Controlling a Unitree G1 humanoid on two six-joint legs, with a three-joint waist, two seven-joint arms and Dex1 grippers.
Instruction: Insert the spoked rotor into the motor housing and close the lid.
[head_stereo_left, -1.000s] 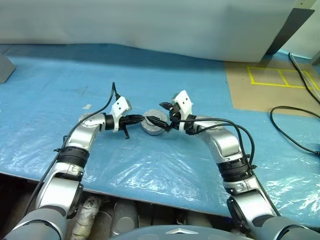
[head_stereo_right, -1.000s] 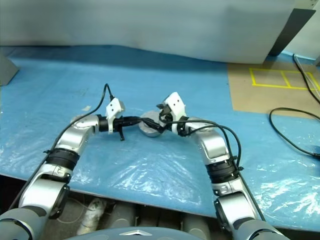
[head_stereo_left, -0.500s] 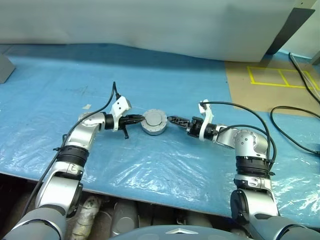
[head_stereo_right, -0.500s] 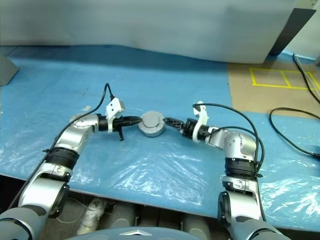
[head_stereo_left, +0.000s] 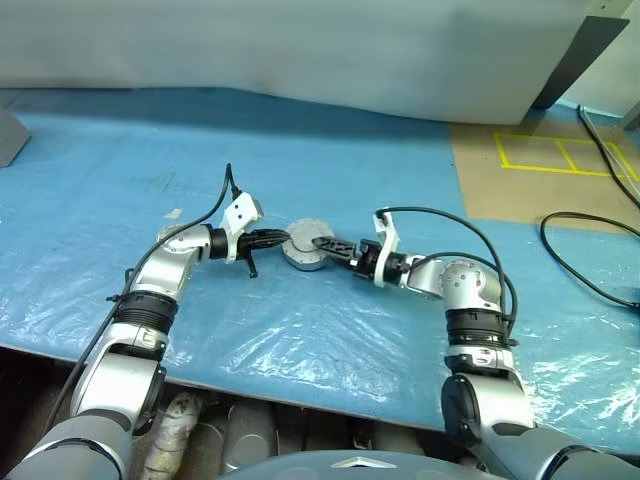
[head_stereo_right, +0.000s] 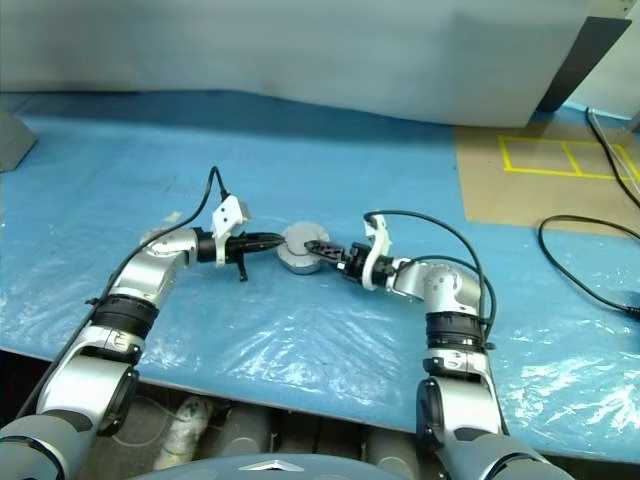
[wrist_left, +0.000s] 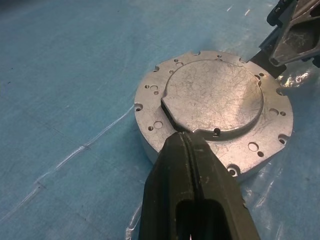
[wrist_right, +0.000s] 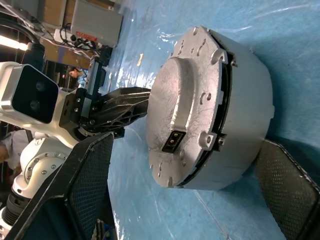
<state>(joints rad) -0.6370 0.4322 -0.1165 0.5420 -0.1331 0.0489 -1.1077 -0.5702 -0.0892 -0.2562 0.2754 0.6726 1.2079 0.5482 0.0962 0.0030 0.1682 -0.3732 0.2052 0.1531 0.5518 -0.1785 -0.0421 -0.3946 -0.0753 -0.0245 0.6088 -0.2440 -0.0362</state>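
Closed motor housing on blue sheet, one gripper at each side.

The motor housing (head_stereo_left: 306, 246) is sitting on the blue plastic sheet (head_stereo_left: 300, 330), with the lid (wrist_left: 214, 97) lying flat on top of it, a thin seam showing around the edge in the right wrist view. The left gripper (wrist_left: 186, 146) is clenched, its two fingers pressed together with nothing between them, and its tip is resting against the raised centre of the lid at the housing's left side. The right gripper (head_stereo_left: 322, 243) is standing wide apart, one finger (wrist_right: 82, 185) over the lid face and the other on the far side of the housing's body, so the housing is lying between them; whether either finger is touching the metal cannot be told.
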